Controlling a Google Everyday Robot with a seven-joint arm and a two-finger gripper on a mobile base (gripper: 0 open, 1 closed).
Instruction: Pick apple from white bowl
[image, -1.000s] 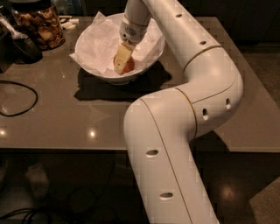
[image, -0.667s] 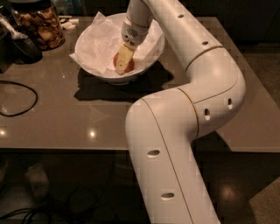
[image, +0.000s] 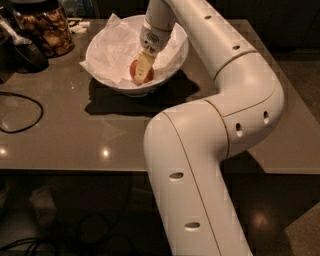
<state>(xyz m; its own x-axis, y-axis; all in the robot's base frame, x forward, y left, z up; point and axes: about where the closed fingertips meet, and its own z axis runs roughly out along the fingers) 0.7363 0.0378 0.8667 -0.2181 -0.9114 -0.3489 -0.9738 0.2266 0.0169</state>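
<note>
The white bowl (image: 167, 77) stands at the far middle of the grey table, lined with crumpled white paper (image: 112, 52). The small reddish apple (image: 134, 73) lies at the bottom of the bowl. My gripper (image: 144, 67) reaches down into the bowl from above. It sits right at the apple and covers the apple's middle. The wrist (image: 156, 27) stands over the bowl's far rim.
A glass jar of brown snacks (image: 45, 27) stands at the far left, with a dark object (image: 25, 52) beside it. A black cable (image: 20, 112) loops on the table's left. My white arm (image: 200, 165) fills the foreground and right. The table's near edge (image: 75, 170) runs below.
The gripper has shifted slightly to the right inside the bowl, so more of the apple's left side shows. The bowl has not moved.
</note>
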